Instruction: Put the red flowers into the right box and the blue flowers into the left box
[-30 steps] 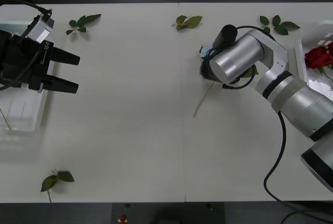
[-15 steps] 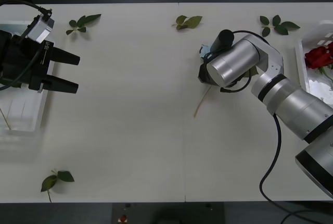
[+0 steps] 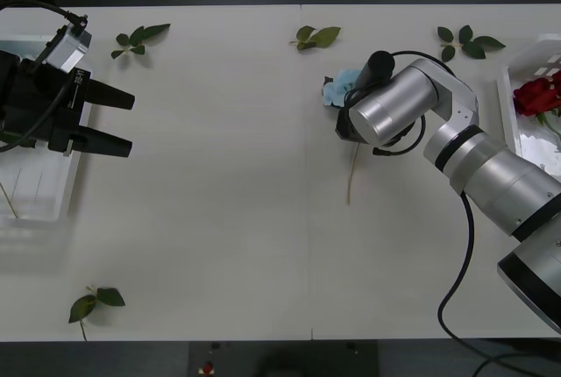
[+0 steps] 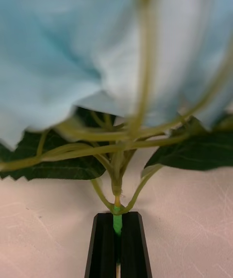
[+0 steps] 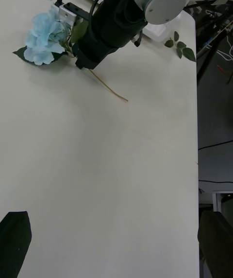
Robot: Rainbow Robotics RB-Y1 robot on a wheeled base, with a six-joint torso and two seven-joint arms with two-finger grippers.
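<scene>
Leaves first, operator: nearest you on the table (image 3: 219, 245) lies a loose leaf sprig (image 3: 95, 302) by the front left corner, well away from any work. Your left gripper (image 3: 112, 119) hangs over the left side of the table, its black fingers spread wide with nothing between them, just beside the left box (image 3: 44, 210) behind it. Mid-table on the right, your right gripper (image 4: 117, 239) has its black fingers pinched narrow on the thin green stem of a blue flower (image 3: 338, 89); the pale bloom (image 5: 42, 40) and its dark leaf sit just past the fingertips, touching or just over the tabletop, I can't tell which, and the stem (image 3: 351, 180) trails back toward you. The silver arm covers the gripper from above. Off at the right edge, red flowers (image 3: 536, 95) already lie in the right box (image 3: 508, 110). Along the far edge you have three more leaf sprigs, at left (image 3: 138, 39), middle (image 3: 317, 37) and right (image 3: 466, 41), none of them in the way.
</scene>
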